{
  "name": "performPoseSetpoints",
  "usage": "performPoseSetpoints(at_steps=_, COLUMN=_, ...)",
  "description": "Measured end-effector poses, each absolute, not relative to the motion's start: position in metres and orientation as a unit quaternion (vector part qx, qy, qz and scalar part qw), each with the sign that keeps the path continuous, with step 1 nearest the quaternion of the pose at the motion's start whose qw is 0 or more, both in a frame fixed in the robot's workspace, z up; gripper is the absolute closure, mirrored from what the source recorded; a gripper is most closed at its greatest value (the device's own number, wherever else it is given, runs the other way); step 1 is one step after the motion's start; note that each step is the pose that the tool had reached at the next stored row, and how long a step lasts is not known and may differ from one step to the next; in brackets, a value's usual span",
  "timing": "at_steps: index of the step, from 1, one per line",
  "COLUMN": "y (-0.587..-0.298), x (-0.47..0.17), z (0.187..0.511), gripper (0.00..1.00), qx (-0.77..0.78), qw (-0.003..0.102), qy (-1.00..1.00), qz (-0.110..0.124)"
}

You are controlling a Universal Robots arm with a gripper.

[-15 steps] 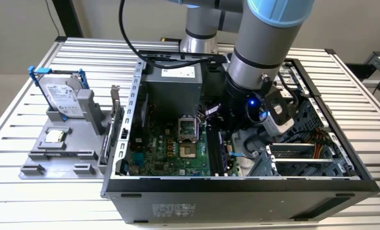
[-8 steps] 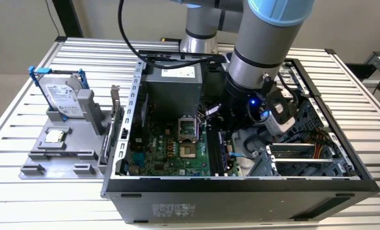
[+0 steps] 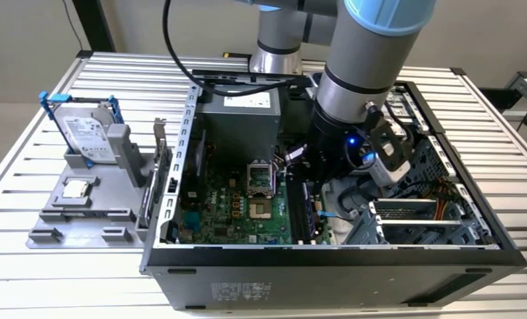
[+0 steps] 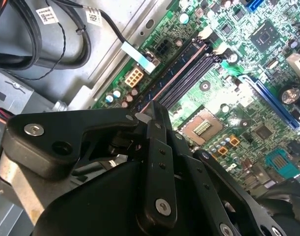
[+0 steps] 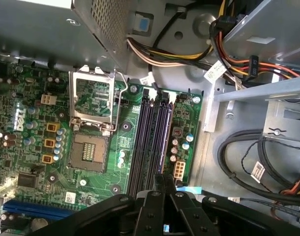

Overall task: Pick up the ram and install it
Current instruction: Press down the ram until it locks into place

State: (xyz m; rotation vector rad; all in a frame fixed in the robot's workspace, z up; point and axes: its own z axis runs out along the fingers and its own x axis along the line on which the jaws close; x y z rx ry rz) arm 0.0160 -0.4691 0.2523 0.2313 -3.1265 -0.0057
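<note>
One thin ram (image 4: 175,74) appears to stand in one of the black memory slots, long axis aligned with them, the pressed-together gripper at one end of it.

You see a green motherboard (image 5: 125,142) with black slots (image 5: 150,142), a blue slot (image 4: 267,101) and orange squares (image 5: 50,143). The gripper (image 4: 149,115) is matte black. The computer case (image 3: 334,276) is black outside, grey within. The hard drive (image 3: 88,136) is silver in a blue frame (image 3: 47,100). The cables (image 5: 267,66) are yellow, orange, red and black.
</note>
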Motion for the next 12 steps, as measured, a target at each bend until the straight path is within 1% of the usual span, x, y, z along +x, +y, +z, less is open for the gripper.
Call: performPoseSetpoints(at_steps=12, y=-0.4691, x=0.016, z=0.2527, gripper=1.0, qx=0.103, qw=0.003, qy=-0.995, qz=-0.002)
